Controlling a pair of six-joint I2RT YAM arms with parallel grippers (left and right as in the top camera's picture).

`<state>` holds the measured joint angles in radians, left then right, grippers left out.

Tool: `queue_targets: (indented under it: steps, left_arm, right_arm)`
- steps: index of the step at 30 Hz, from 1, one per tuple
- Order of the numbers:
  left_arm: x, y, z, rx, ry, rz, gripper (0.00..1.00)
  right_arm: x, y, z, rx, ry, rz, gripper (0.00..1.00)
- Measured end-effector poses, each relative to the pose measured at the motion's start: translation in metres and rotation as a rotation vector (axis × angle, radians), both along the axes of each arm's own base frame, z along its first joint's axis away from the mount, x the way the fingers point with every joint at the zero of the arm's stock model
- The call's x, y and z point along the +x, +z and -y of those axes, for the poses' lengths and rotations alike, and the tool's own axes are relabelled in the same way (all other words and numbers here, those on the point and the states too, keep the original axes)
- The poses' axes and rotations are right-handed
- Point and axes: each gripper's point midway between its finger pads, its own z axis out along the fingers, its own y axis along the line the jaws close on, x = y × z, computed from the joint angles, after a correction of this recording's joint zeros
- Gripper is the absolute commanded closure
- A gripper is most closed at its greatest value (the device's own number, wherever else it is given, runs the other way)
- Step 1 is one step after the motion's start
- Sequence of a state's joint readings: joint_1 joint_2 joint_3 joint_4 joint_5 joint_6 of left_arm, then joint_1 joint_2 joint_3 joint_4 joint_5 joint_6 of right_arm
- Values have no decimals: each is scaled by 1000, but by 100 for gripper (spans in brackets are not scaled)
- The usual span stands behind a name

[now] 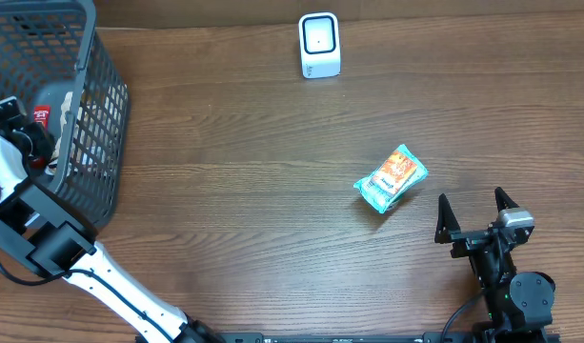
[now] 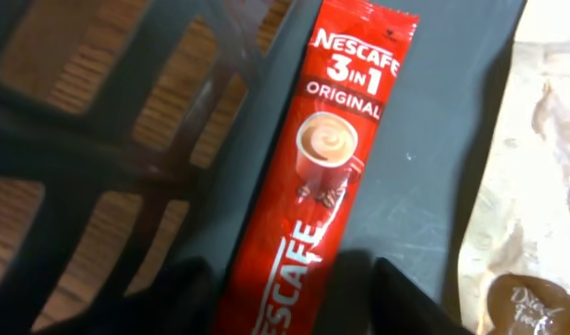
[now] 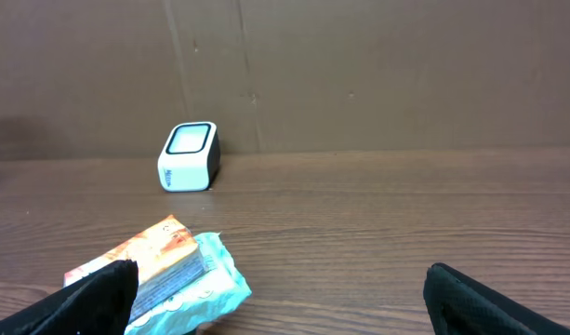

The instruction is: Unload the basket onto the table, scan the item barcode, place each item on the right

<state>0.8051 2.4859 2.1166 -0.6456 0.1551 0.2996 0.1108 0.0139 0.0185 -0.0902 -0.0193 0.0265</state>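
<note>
basket (image 1: pixel 106 105) held a red Nescafe sachet (image 2: pixel 322 167) and a pale wrapper (image 2: pixel 536 167). left fingers (image 2: pixel 410 298) straddled the sachet, grip unclear. right fingers (image 3: pixel 89 298) spread wide.

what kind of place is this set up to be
Likely a mock shop checkout: a small white barcode scanner stands on the wooden table, a dark plastic shopping basket holds a Nescafe sachet, and a teal snack packet lies loose nearby.

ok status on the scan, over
left gripper open, astride nescafe 3in1 sachet in basket. right gripper open, near snack pack. scanner unobstructed.
</note>
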Motion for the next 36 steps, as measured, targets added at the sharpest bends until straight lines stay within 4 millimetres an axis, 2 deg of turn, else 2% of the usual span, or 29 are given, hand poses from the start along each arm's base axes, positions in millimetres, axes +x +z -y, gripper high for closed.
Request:
queue_targets:
  steps: [1, 13, 15, 17, 22, 24, 26, 29, 31, 32, 33, 34, 36]
  left_arm:
    - [0, 0, -1, 0, -4, 1, 96]
    - [-4, 6, 2, -12, -4, -27, 96]
    - [-1, 15, 6, -7, -2, -21, 96]
    - [3, 35, 10, 5, 2, 1, 96]
    - [15, 105, 41, 23, -7, 67, 96]
    - [21, 123, 59, 17, -20, 79, 96]
    - [28, 131, 77, 9, -45, 79, 96]
    - [39, 120, 101, -16, -78, 60, 96]
    - [41, 106, 113, -29, -85, 27, 81]
    - [42, 100, 117, -27, -77, 10, 69]
    - [43, 96, 119, -22, -66, -6, 52]
    - [43, 94, 119, -11, -58, -16, 45]
    - [44, 94, 114, 12, -40, -17, 38]
  right_arm:
    - [0, 0, 0, 0, 0, 1, 0]
    - [0, 0, 0, 0, 1, 0, 0]
    - [0, 0, 0, -1, 0, 0, 0]
    - [0, 0, 0, 0, 0, 0, 0]
    - [0, 0, 0, 0, 0, 1, 0]
    - [0, 0, 0, 0, 0, 0, 0]
    - [0, 0, 0, 0, 0, 1, 0]
    - [0, 0, 0, 0, 1, 0, 0]
    - [0, 0, 0, -1, 1, 0, 0]
    - [0, 0, 0, 0, 0, 0, 0]
    - [0, 0, 0, -1, 0, 0, 0]
    - [0, 0, 0, 0, 0, 0, 0]
    - [0, 0, 0, -1, 0, 0, 0]
